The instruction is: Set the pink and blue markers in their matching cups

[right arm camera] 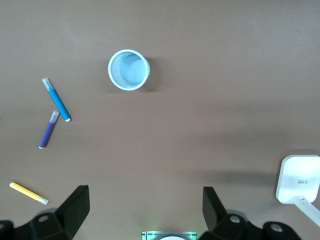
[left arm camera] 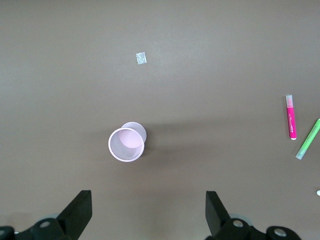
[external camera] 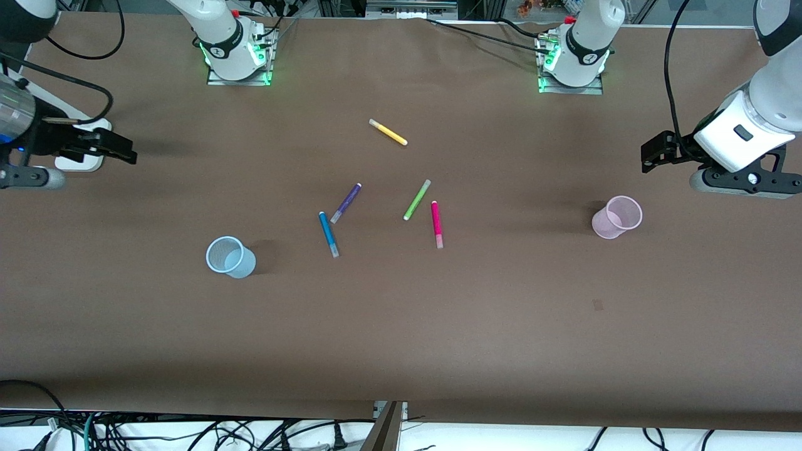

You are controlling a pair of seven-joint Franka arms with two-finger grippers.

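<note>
The pink marker [external camera: 436,223] and the blue marker [external camera: 328,233] lie flat near the middle of the brown table. The pale blue cup [external camera: 230,257] stands upright toward the right arm's end. The pale pink cup [external camera: 617,217] stands upright toward the left arm's end. My left gripper [external camera: 655,153] is open and empty, up over the table near the pink cup [left arm camera: 127,144]. Its wrist view [left arm camera: 148,215] also shows the pink marker [left arm camera: 290,117]. My right gripper [external camera: 119,147] is open and empty over the right arm's end. Its wrist view [right arm camera: 147,212] shows the blue cup [right arm camera: 129,69] and blue marker [right arm camera: 56,99].
A purple pen [external camera: 346,202] lies beside the blue marker. A lime-green pen [external camera: 416,199] lies beside the pink marker. A yellow pen [external camera: 388,132] lies nearer the robots' bases. A white box [external camera: 78,164] sits under the right gripper. A small patch [external camera: 598,305] marks the table.
</note>
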